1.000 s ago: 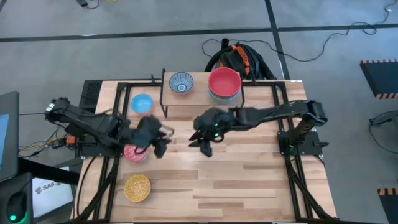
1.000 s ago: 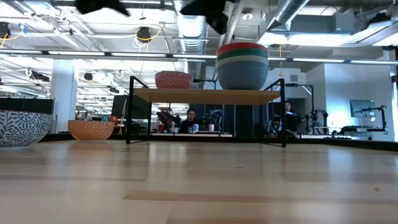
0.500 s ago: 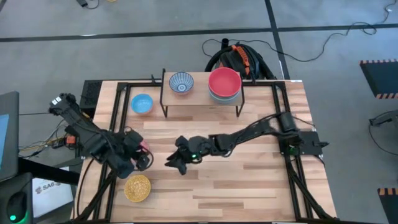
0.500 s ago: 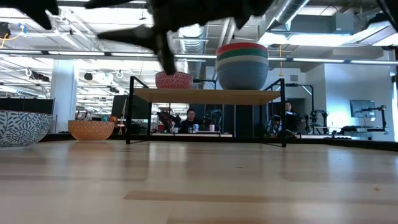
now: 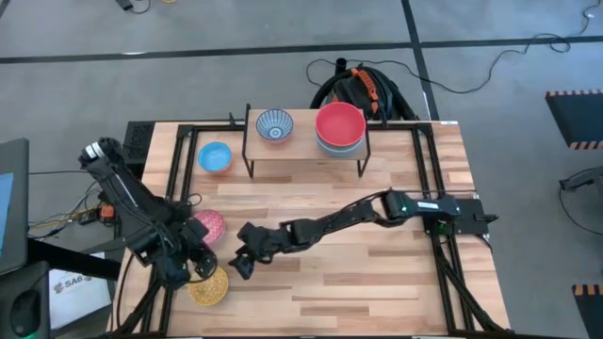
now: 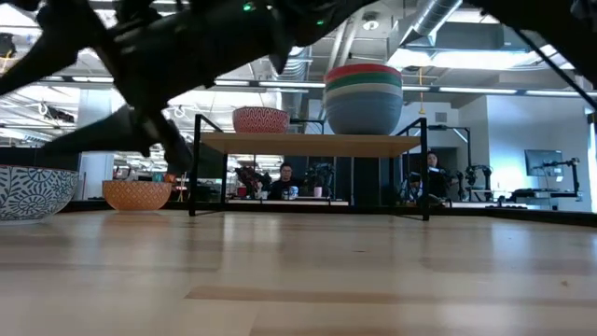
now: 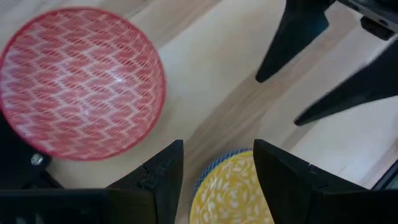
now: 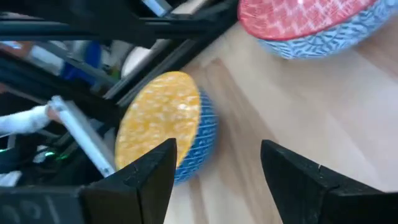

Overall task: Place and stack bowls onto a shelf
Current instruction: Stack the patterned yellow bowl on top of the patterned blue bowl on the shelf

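Presently: right gripper (image 5: 242, 263), jaws apart, beside yellow bowl (image 5: 208, 284); left gripper (image 5: 188, 261), seemingly apart, above it. Risk: grippers colliding.

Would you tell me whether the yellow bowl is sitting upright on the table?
Upright. The high view shows the yellow bowl with its open side up, resting on the table; the right gripper hovers beside it, fingers spread.
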Controlling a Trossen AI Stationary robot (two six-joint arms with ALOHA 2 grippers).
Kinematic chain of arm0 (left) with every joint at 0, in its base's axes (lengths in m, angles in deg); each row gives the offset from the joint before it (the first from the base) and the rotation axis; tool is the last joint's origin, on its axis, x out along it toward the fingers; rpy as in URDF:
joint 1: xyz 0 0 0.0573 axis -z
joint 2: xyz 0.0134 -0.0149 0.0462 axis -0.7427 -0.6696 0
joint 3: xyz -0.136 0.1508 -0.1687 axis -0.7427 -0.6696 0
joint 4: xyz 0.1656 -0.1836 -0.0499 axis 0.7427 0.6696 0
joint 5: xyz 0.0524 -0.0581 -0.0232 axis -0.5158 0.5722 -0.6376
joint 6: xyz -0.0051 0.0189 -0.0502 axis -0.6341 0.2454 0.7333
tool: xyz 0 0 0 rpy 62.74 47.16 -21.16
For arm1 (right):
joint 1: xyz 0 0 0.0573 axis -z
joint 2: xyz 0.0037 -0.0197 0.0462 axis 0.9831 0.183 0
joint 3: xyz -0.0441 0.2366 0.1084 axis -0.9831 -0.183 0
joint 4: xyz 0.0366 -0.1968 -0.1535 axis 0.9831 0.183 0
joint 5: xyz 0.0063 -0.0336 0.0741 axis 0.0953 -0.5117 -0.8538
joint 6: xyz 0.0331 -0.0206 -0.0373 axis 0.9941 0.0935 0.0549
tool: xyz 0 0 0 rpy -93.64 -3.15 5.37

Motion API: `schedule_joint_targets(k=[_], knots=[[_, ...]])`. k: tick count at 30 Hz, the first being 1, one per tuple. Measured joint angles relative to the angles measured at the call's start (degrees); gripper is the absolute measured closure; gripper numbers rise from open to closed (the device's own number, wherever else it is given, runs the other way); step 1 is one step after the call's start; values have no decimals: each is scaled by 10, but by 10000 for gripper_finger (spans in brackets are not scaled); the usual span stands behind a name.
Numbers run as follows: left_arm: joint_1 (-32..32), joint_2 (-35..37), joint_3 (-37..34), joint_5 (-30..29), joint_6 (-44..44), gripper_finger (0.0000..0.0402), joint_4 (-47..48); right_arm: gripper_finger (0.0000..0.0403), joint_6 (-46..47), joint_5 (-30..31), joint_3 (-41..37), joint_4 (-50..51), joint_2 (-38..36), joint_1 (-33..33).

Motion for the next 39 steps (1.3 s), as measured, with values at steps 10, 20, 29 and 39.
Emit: schedule_joint_targets(k=[10, 20, 29, 39], knots=[[33, 0, -7, -41, 40, 224, 5, 143, 19, -14, 132, 39, 81, -7], [32, 0, -7, -58, 38, 224, 16, 143, -1, -1, 140, 61, 86, -14], [30, -29, -7, -11, 27, 224, 19, 142, 22, 0, 142, 36, 112, -21], [30, -63, -7, 38, 25, 224, -10, 144, 23, -1, 141, 57, 115, -24]])
